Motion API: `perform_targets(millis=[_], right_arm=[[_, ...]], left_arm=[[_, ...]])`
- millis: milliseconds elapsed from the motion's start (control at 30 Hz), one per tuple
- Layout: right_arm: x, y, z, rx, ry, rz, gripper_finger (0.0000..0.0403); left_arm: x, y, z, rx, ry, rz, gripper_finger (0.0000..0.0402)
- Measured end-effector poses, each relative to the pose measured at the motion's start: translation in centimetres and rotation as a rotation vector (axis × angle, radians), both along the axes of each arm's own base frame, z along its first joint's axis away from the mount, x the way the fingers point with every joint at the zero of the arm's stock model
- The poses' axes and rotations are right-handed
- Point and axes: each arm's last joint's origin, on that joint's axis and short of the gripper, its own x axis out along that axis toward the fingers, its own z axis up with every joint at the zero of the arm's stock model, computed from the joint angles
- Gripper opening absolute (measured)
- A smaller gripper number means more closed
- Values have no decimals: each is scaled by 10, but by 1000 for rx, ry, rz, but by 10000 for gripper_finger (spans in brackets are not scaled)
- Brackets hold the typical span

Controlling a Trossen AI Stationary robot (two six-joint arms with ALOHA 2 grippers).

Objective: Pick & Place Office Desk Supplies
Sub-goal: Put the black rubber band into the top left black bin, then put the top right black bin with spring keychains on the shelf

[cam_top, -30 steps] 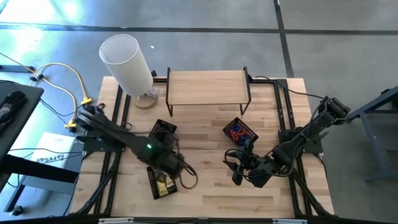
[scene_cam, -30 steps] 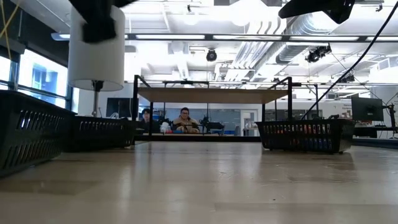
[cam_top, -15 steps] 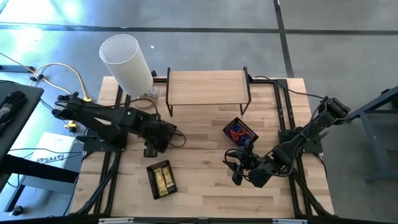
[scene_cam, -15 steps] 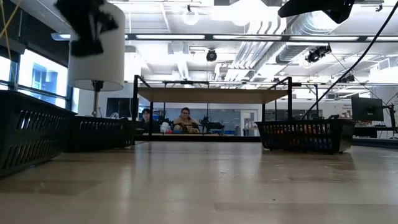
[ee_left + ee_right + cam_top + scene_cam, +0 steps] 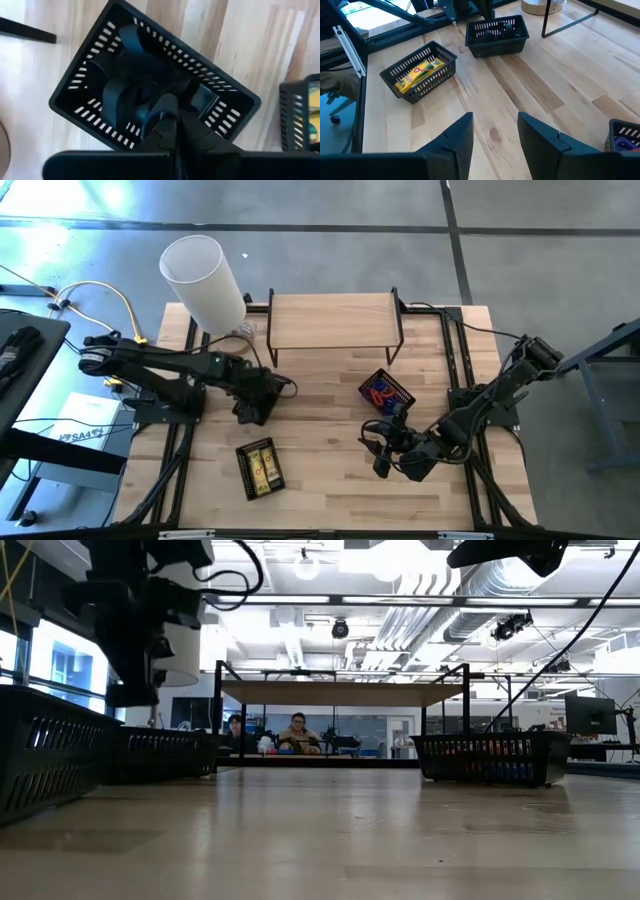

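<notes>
a pale wooden table (image 5: 330,395) stands on a grey floor, with an open office and seated people visible beyond it in the low view. a low wooden shelf on a black frame (image 5: 335,323) sits at the table's far edge, and a big white cylinder (image 5: 203,282) stands at the far left corner. the left arm (image 5: 160,368) reaches in from the left; the left gripper (image 5: 252,402) hangs directly over a black basket (image 5: 150,85) holding dark clip-like pieces (image 5: 130,95), its fingers clenched together with nothing seen between them. the right arm (image 5: 495,395) comes in from the right edge; the right gripper (image 5: 385,452) hovers well above bare table near the front, its fingers (image 5: 457,140) parted with only table surface between them, grasping nothing. a second black basket (image 5: 259,468) near the front left holds yellow packets (image 5: 420,72). a third black basket (image 5: 386,392), just right of centre and near the right gripper, holds blue and red bands (image 5: 381,391). all three baskets stand apart from one another.
</notes>
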Motion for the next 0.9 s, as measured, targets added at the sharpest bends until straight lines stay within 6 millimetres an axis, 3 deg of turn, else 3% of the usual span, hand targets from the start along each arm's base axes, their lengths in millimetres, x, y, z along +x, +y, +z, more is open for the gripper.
perform_targets(millis=[300,633,900], right_arm=[[0,0,0,5,-5,0,142],[0,0,0,5,-4,4,142],[0,1,0,-77,41,93,142]], left_arm=[[0,6,-2,-10,3,70,32],[0,6,-2,-21,2,103,127],[-6,11,5,-48,71,139,138]])
